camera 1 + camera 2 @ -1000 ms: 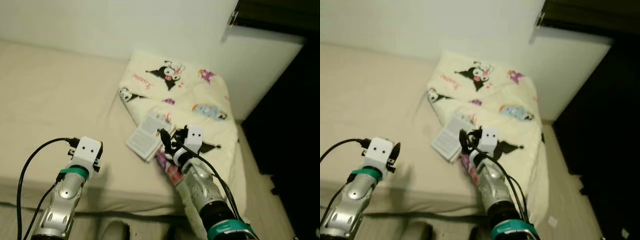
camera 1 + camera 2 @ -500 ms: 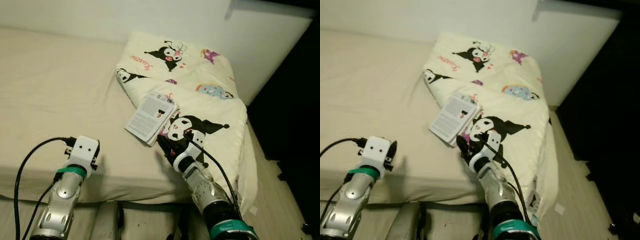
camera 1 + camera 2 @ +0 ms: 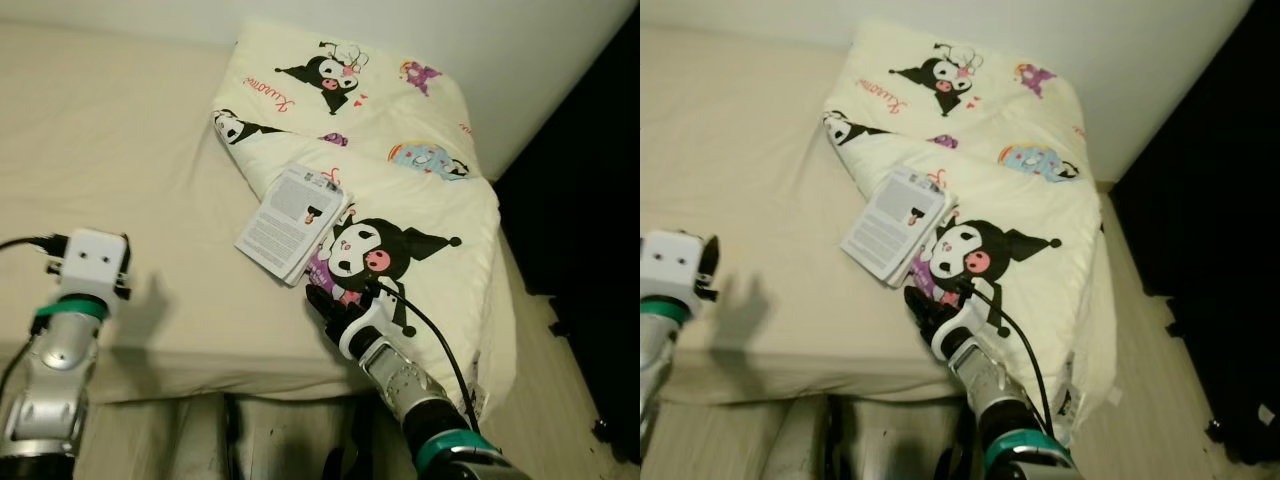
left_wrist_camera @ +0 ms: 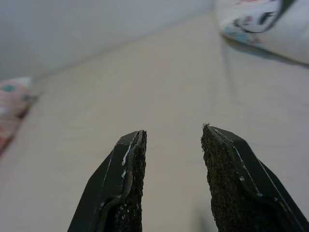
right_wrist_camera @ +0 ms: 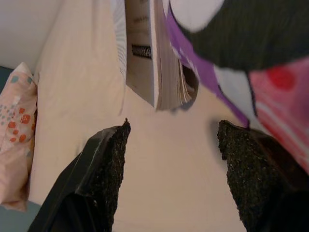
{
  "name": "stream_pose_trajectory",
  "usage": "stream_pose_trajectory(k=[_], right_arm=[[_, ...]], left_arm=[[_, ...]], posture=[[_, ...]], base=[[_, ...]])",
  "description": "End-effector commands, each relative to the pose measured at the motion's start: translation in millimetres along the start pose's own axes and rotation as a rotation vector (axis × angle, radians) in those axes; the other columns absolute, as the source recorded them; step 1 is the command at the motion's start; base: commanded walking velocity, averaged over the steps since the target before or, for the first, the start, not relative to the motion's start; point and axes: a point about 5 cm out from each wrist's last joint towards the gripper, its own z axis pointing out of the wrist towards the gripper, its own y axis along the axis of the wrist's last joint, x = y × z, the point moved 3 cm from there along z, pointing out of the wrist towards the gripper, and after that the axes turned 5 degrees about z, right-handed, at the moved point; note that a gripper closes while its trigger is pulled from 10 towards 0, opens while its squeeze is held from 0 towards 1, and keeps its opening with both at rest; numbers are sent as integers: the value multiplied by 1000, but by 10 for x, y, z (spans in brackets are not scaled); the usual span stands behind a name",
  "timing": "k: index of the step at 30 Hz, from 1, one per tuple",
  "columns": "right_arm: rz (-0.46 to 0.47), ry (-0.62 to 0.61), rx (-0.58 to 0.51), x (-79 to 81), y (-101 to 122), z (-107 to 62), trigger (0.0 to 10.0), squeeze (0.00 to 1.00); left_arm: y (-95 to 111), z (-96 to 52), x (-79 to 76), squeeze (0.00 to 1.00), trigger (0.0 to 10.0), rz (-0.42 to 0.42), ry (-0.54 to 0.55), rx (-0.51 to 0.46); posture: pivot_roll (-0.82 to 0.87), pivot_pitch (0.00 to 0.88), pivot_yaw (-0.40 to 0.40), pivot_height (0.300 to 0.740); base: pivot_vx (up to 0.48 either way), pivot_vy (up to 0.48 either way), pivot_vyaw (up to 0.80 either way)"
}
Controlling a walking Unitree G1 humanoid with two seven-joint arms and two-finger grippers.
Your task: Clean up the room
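A white paperback book (image 3: 293,217) lies on the beige bed, its right edge resting on the cartoon-print blanket (image 3: 400,160). My right gripper (image 3: 322,310) stands open just short of the book's near corner, over the mattress edge. In the right wrist view the book's page edges (image 5: 166,63) lie ahead between the two black fingers (image 5: 108,169), with the blanket's purple and black print beside them. My left gripper (image 4: 171,183) is open over bare sheet, far left of the book; its white wrist housing (image 3: 90,262) shows in the eye views.
The bed (image 3: 120,150) spreads left and back to a white wall. A spotted pink pillow (image 5: 17,140) lies at the far end of the bed. Pale floor and black furniture (image 3: 590,230) stand to the right. The bed's near edge drops off below my arms.
The camera has tilted down and shifted, so the bed fills more of the view. My right gripper has moved down toward the bed. The left arm has swung outward to the left.
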Motion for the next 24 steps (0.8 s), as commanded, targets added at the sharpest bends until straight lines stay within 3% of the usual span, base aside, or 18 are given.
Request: stream_pose_trajectory(k=[1,7,9,13,24], right_arm=[[104,137,92,609,-509,257,10000,0],[108,135,105,643,-557,275,10000,0],[115,145,101,724,-572,315,10000,0],[93,156,70,847,-526,377,10000,0],[14,176,-17,978,-295,448,10000,0]], left_arm=[[154,15,253,0,10000,15,54,-30],[256,10,340,0,10000,23,73,-51],[328,-32,372,0,10000,26,76,-62],[381,-110,333,0,10000,23,70,-62],[506,-197,216,0,10000,16,30,-77]], posture=[[376,272,-69,595],[402,283,-68,595],[427,296,-75,595],[448,321,-81,595],[483,373,-72,595]], base=[[0,0,0],[0,0,0],[0,0,0],[0,0,0],[0,0,0]])
